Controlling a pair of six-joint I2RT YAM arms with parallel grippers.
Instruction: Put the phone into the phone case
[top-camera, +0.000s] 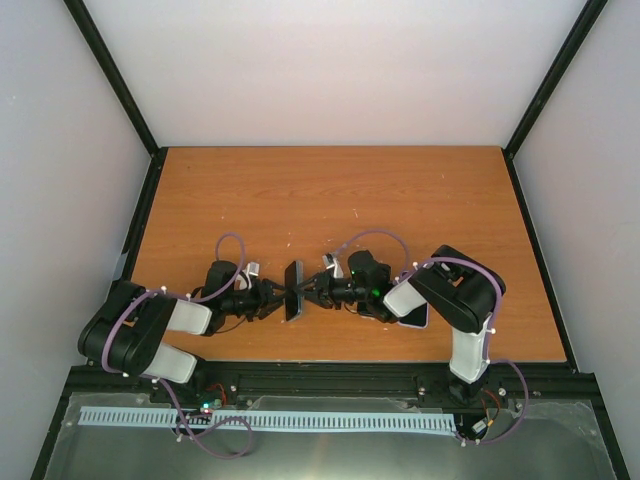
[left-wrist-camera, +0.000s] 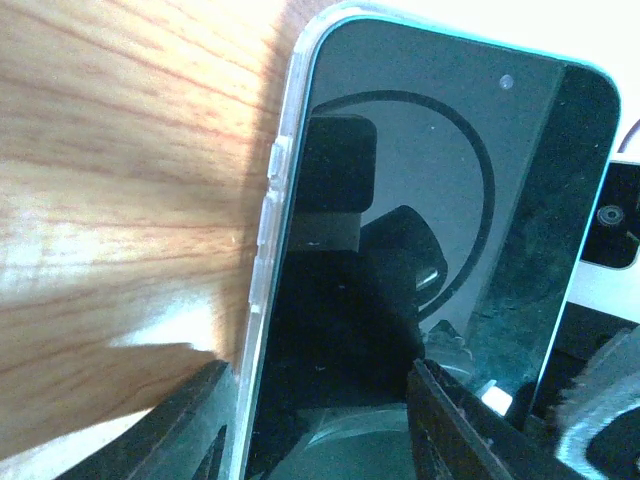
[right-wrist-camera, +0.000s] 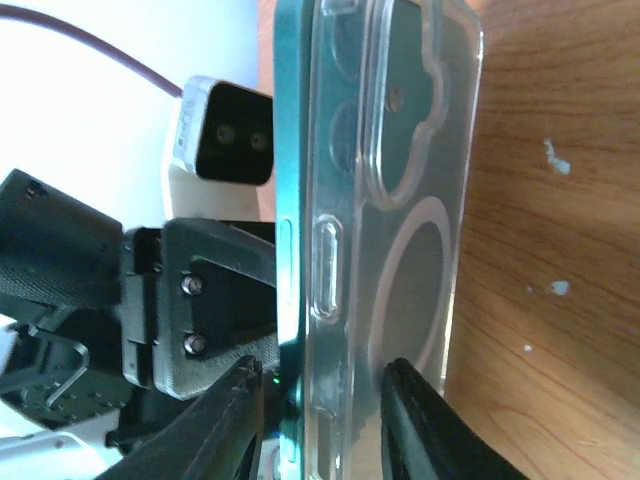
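Observation:
The phone (top-camera: 293, 290) stands on edge just above the table near the front middle, between my two grippers. In the left wrist view its dark screen (left-wrist-camera: 400, 200) faces me, with the clear case (left-wrist-camera: 268, 230) along its left side. In the right wrist view the clear case (right-wrist-camera: 400, 250) covers the phone's back, and the teal phone edge (right-wrist-camera: 290, 150) shows beside the case wall. My left gripper (top-camera: 283, 296) (left-wrist-camera: 325, 425) reaches for phone and case from the left. My right gripper (top-camera: 305, 291) (right-wrist-camera: 325, 425) has one finger on the case back and one on the screen side.
The wooden table (top-camera: 330, 200) stretches behind the arms, framed by black rails and white walls. A pale flat thing (top-camera: 414, 318) lies under the right arm near the front edge. The left gripper's body (right-wrist-camera: 195, 310) shows in the right wrist view.

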